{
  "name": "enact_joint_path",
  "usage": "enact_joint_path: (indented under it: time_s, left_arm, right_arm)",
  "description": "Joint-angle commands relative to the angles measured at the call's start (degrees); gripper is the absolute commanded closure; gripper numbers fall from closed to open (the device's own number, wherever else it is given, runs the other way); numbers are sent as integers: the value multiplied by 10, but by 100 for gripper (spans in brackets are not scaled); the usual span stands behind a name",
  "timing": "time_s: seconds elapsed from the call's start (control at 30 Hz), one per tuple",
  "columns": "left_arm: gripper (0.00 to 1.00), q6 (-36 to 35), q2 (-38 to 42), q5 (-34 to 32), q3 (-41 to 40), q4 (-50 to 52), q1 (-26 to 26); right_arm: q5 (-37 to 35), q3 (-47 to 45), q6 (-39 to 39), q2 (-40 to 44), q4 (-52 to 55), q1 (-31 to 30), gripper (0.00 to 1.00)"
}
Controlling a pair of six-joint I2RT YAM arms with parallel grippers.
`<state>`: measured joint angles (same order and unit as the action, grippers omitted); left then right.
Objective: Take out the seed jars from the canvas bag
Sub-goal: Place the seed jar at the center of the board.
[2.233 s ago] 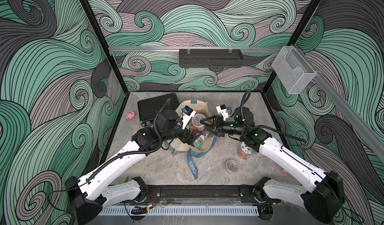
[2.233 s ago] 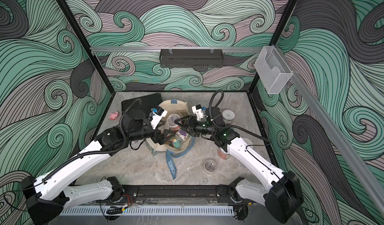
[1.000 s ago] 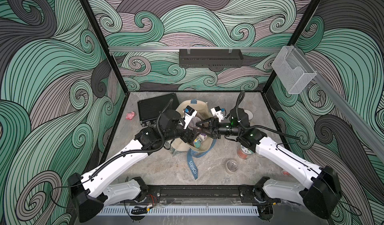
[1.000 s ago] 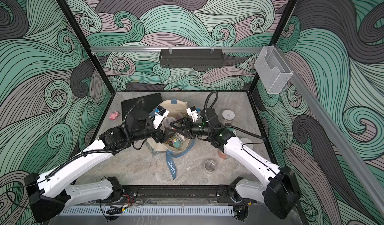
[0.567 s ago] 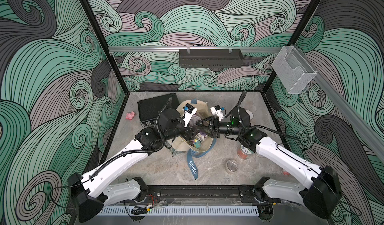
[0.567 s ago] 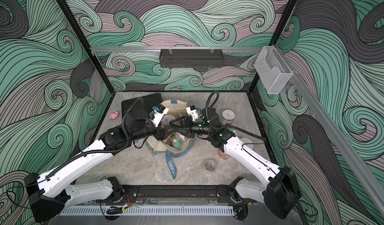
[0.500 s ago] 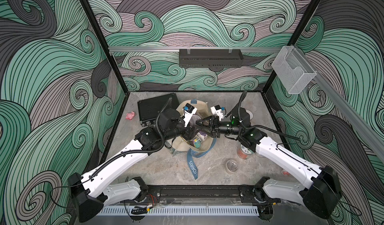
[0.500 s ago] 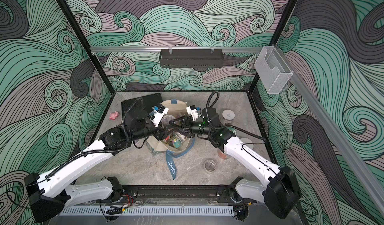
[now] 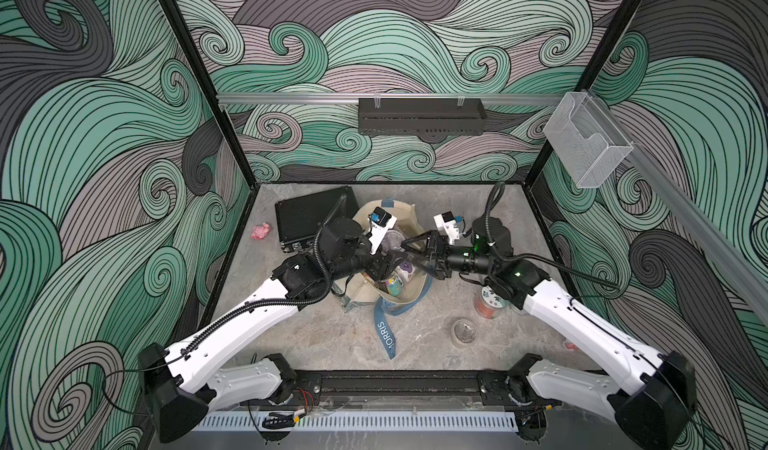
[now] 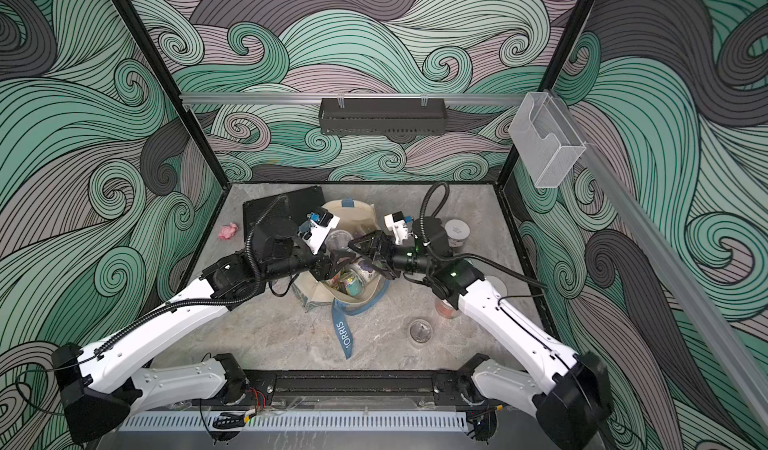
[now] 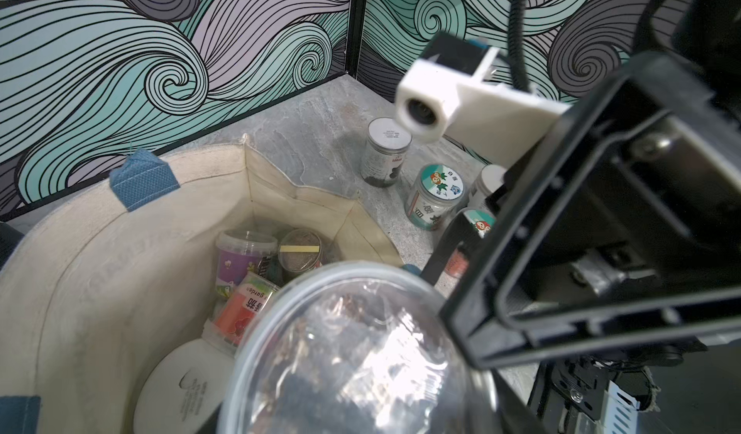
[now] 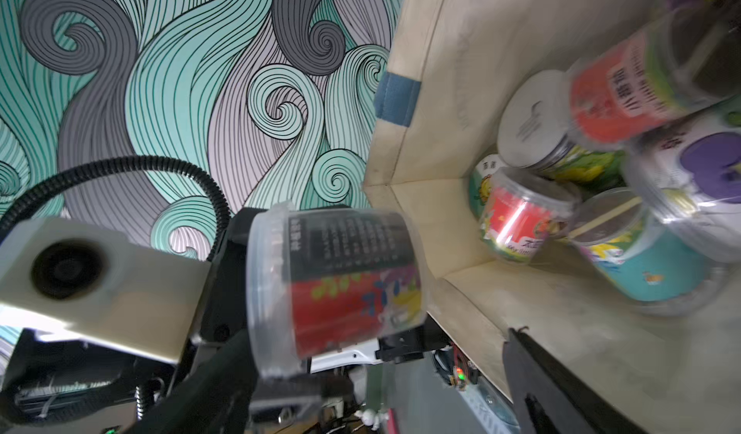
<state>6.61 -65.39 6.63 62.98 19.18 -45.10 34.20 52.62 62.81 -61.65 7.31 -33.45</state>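
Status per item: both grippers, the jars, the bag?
left gripper: shut on held jar
held jar: lidded, roughly upright, above the bag
right gripper: open, empty
bag: open, holds jars
bagged jars: lidded, tumbled together
outside jars: upright, lidded
strap: slack, trailing from the bag

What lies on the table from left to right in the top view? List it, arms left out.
pink toy → black case → bag → low jar → orange jar
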Motion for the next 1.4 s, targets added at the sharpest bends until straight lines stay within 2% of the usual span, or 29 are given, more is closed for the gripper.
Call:
enact_joint_path:
  time_s: [0.0,0.13,0.27,0.37,0.47,0.73,0.93,1.07,1.37]
  left_arm:
    - [49,1,-16,4,18,-16,-3]
    - [49,7,-57,6,50,-14,-12]
    - [50,7,-113,-9,101,-8,-42]
    - [50,6,-157,-23,145,-8,-70]
    - [50,7,-229,-28,194,-6,-93]
    - [50,21,-397,-54,337,1,-146]
    - [51,44,-501,-96,403,2,-147]
    - [51,57,-568,-101,447,7,-146]
    - [51,91,-657,-99,498,9,-130]
  right_arm:
    - [-84,26,-84,65,153,34,1]
    - [-178,37,-128,149,271,76,1]
    - [-342,65,-156,235,379,87,1]
    - [-443,106,-175,266,456,87,1]
    - [-495,139,-186,276,509,87,1]
    - [-503,137,-193,312,538,87,1]
    - [-487,136,-198,313,542,87,1]
    - [-474,134,-199,310,542,87,1]
    - [-459,123,-198,312,544,87,1]
